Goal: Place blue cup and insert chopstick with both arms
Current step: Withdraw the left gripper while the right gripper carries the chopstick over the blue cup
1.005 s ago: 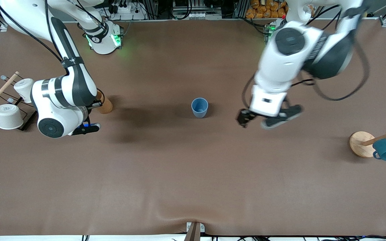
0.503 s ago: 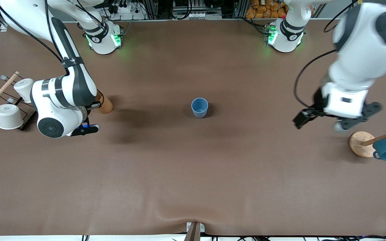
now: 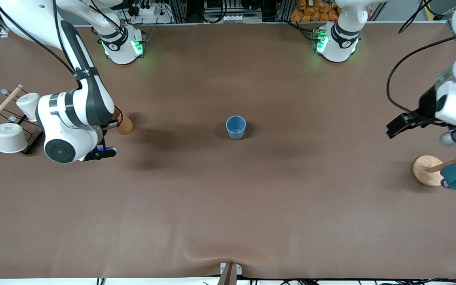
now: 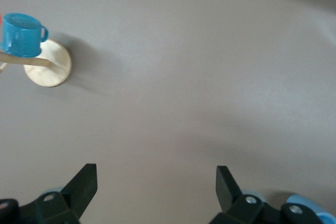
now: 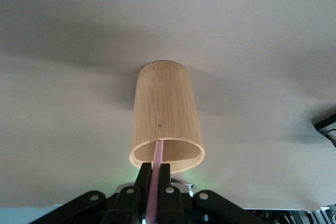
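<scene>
Blue cup upright at frame centre, placed; right gripper, over the bamboo holder at frame left, pinches the chopstick; draw it straight up, no tilt; left gripper, at right edge, spread, empty, is still drawing back.

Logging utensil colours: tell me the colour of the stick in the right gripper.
Pale pink. The chopstick shows best in the right wrist view, clamped by the right gripper.
</scene>
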